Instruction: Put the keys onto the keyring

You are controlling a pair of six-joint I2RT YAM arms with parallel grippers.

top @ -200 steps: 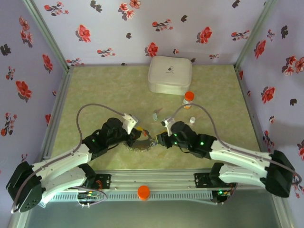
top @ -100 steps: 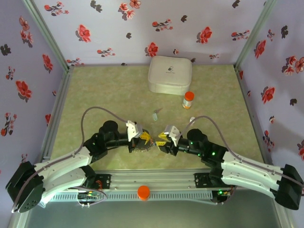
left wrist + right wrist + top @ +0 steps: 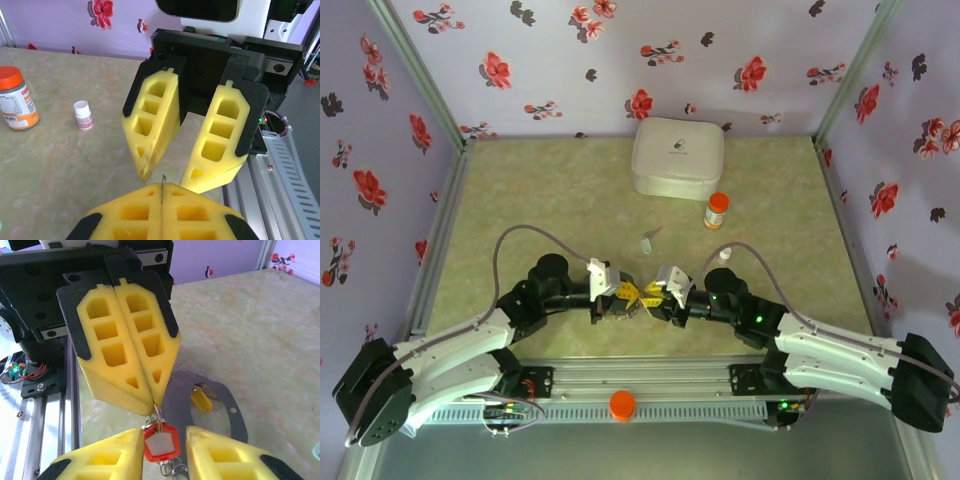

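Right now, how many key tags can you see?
3. A red tag hangs from the shut left gripper; a yellow tag lies within the keyring opening; a pale teal tag lies on the table. Others may be hidden behind the grippers.

Two yellow-padded grippers, both mine: left gripper (image 3: pixel 152 409) and right gripper (image 3: pixel 169 180). One dark keyring (image 3: pixel 225 401). Three keys I can count: one red key (image 3: pixel 161 442), one yellow key (image 3: pixel 201 400), one pale teal key. One white box (image 3: pixel 677 157), one orange-capped bottle (image 3: pixel 15 102), one small white vial (image 3: pixel 83 115).
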